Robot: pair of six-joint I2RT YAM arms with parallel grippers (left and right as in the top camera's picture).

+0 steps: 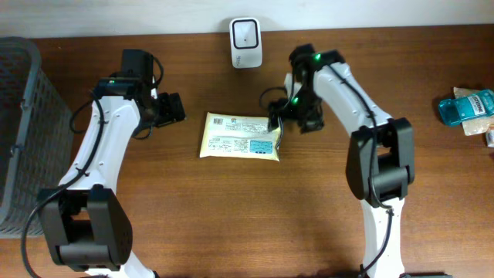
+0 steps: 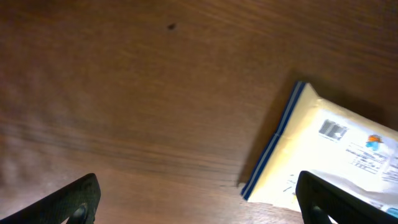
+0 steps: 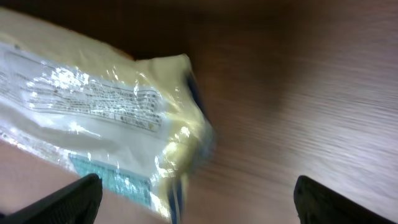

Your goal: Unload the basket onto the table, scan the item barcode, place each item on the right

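The item, a flat yellow packet with blue-edged ends and printed text facing up, lies on the brown table between both arms. Its barcode is too small to make out. My left gripper hovers just left of the packet, open and holding nothing. In the left wrist view the packet lies at the right, partly behind the right finger of the left gripper. My right gripper is at the packet's right end, open. In its wrist view the packet's end lies between the wide jaws of the right gripper, untouched.
A white scanner-like device stands at the table's back edge, beyond the packet. A grey mesh basket fills the left edge. A blue packet and other small items lie at the far right.
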